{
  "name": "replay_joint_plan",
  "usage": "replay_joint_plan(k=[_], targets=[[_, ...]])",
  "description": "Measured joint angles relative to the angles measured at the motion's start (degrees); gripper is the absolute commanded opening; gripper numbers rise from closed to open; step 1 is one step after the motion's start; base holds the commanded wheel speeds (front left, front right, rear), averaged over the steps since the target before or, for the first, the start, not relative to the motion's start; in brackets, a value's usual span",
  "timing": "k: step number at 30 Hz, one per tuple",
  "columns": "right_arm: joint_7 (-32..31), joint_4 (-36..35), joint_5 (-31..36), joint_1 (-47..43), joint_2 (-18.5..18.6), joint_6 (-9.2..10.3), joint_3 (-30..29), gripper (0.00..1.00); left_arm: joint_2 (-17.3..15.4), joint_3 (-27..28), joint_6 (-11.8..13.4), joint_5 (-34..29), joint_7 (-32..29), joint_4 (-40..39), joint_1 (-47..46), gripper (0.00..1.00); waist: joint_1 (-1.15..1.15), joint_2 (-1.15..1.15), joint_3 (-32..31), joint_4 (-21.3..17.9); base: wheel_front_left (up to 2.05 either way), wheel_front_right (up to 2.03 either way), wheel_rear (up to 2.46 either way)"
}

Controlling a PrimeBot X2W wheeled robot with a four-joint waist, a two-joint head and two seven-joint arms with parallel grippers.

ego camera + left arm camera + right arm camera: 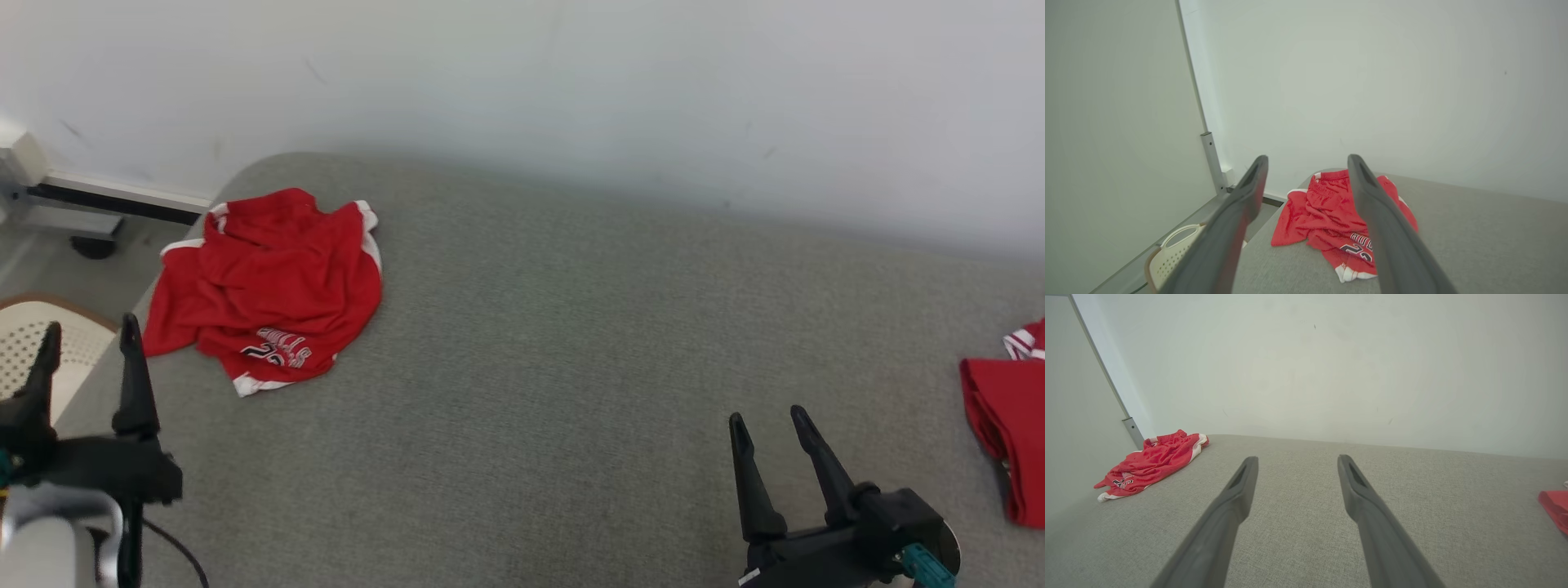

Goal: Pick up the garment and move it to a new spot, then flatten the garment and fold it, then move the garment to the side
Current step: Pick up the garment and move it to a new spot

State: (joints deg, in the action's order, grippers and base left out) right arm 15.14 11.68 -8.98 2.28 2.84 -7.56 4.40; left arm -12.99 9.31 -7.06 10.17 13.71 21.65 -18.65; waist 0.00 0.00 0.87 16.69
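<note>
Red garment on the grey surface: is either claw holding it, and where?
Nothing is held. The left gripper and right gripper are open and empty; the red garment lies crumpled, apart from both.

Grey fabric-covered surface (571,367), plain white wall (571,82) behind, grey floor (33,257) at left — cream perforated object (24,343) there

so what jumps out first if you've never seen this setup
The crumpled red garment with white trim, lying at the far left corner of the grey table. Next, a second red cloth at the table's right edge. The left tool and right tool hang open and empty in the foreground.
</note>
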Motion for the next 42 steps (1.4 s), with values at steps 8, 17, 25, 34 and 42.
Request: replay_joint_plan(k=[8, 17, 25, 34, 42], targets=[[0.0, -2.1, 1.1, 5.6, 0.0, 0.00, 2.4, 1.00, -7.1, -1.7, -0.4, 4.3, -4.8, 9.8, -15.2, 1.00, 0.02, 0.00, 6.5, -5.8, 0.00, 0.00, 0.00], [0.0, -5.0, 1.0, 9.9, 0.0, 0.00, 3.5, 1.00, -11.6, -4.9, -0.5, 7.8, -9.6, 20.9, -25.5, 1.00, 0.02, 0.02, 14.5, -12.1, 0.00, 0.00, 0.00], [0.0, -5.4, 0.3, 10.7, 0.0, 0.00, 4.7, 1.00, -13.1, -5.6, -0.5, 9.7, -18.1, 33.1, -30.3, 1.00, 0.02, 0.02, 18.4, -17.3, 0.00, 0.00, 0.00], [0.0, -5.3, 0.1, 10.8, 0.0, 0.00, 5.2, 1.00, -14.4, -5.9, 0.2, 11.0, -27.9, 42.7, -32.2, 1.00, 0.00, 0.01, 19.4, -19.9, 0.00, 0.00, 0.00], [0.0, -4.6, 1.0, 10.7, 0.0, 0.00, 5.1, 1.00, -13.8, -6.0, 1.2, 11.8, -28.4, 46.2, -33.0, 1.00, 0.00, 0.00, 18.9, -20.2, 0.00, 0.00, 0.00]])
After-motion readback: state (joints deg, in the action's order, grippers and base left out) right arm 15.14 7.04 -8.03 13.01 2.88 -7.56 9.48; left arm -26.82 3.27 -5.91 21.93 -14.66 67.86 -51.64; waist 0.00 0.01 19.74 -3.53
